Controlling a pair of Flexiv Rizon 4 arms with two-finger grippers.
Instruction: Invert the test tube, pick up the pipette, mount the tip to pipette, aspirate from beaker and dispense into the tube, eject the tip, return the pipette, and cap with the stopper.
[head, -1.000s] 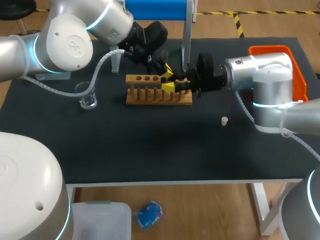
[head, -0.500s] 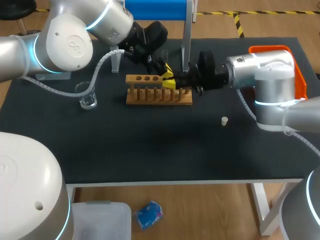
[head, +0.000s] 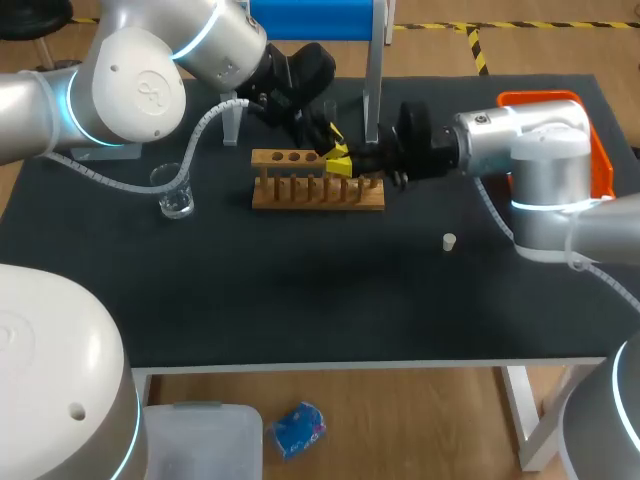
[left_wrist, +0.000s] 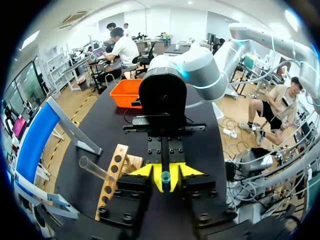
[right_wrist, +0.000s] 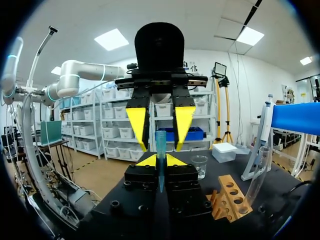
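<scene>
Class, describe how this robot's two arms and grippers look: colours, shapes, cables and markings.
The left arm and right arm are rounded silvery-white tubes with bulky joints, each ringed by glowing light-blue bands. A ribbed pale cable hose loops alongside each. The left gripper and right gripper are black, blocky and bolt-studded, with wedge-shaped bright yellow fingertips.

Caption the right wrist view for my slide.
Right gripper grips a blue pipette tip, facing the open left gripper.
</scene>
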